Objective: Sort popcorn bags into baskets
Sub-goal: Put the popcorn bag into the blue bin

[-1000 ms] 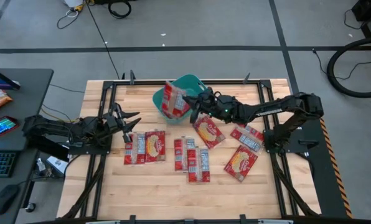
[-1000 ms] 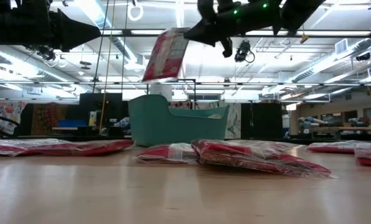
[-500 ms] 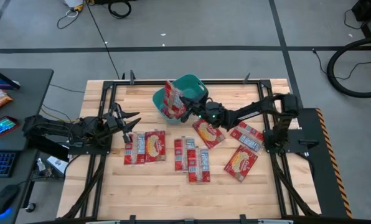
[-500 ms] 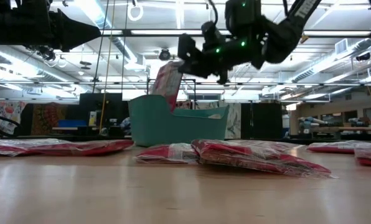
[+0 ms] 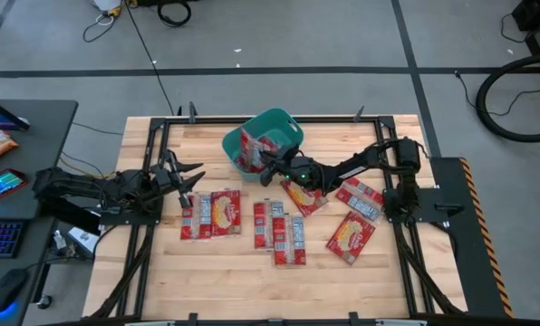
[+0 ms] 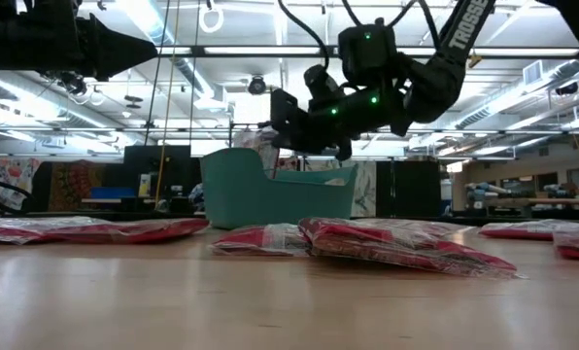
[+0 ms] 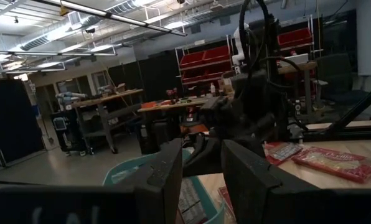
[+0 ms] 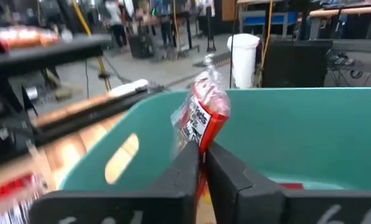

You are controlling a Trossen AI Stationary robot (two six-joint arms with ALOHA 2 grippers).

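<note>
Right gripper (image 8: 201,163) pinches a crinkly red popcorn bag (image 8: 201,115) inside the smooth teal basket (image 8: 310,124); left gripper (image 5: 187,177) waits, fingers apart.

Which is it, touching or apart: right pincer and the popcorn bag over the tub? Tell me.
Touching. The right wrist view shows the right pincer shut on the popcorn bag above the tub.

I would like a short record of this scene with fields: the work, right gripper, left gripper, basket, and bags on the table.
work: sorting popcorn bags into one basket
right gripper: right gripper shut on a popcorn bag, holding it over the basket
left gripper: left gripper open, holding nothing, near the table's left edge
basket: teal basket at the far middle of the table; something red lies on its floor
bags on the table: loose popcorn bags lie flat in the middle and to the right
</note>
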